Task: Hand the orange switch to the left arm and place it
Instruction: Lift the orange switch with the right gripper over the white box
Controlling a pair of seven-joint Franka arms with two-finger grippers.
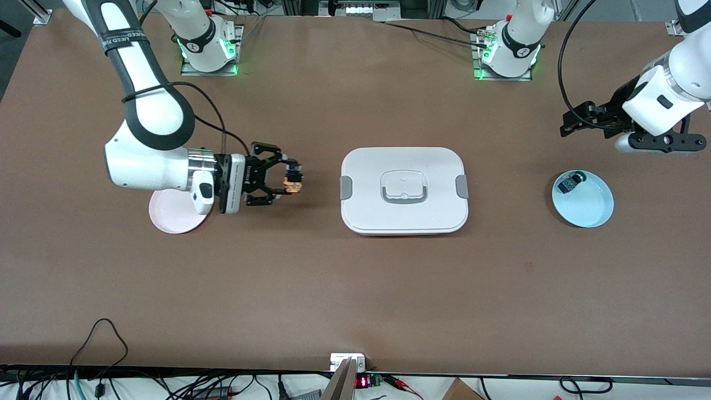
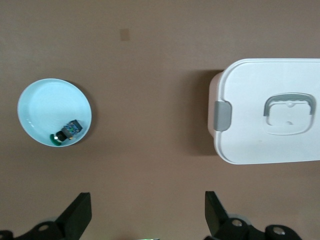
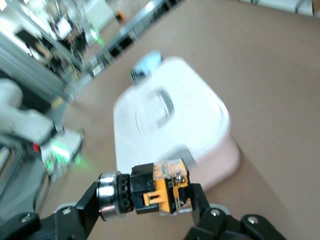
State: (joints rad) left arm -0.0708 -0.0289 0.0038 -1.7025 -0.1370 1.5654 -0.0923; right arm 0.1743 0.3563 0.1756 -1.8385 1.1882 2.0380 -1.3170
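Note:
My right gripper [image 1: 291, 182] is shut on the orange switch [image 1: 293, 181], a small black and orange push-button, and holds it in the air over the table between the pink plate [image 1: 172, 219] and the box [image 1: 404, 190]. In the right wrist view the orange switch [image 3: 150, 192] sits clamped between the fingers, with the white box [image 3: 170, 120] ahead of it. My left gripper [image 1: 580, 119] hangs open and empty over the table at the left arm's end, above the light blue plate [image 1: 589, 205]. Its open fingers [image 2: 77, 216] show in the left wrist view.
The light blue plate [image 2: 45, 107] holds a small black component with green-blue parts [image 1: 571, 181], also seen in the left wrist view [image 2: 67, 131]. The white box with grey clips [image 2: 270, 112] lies in the table's middle. Cables run along the table's edge nearest the front camera.

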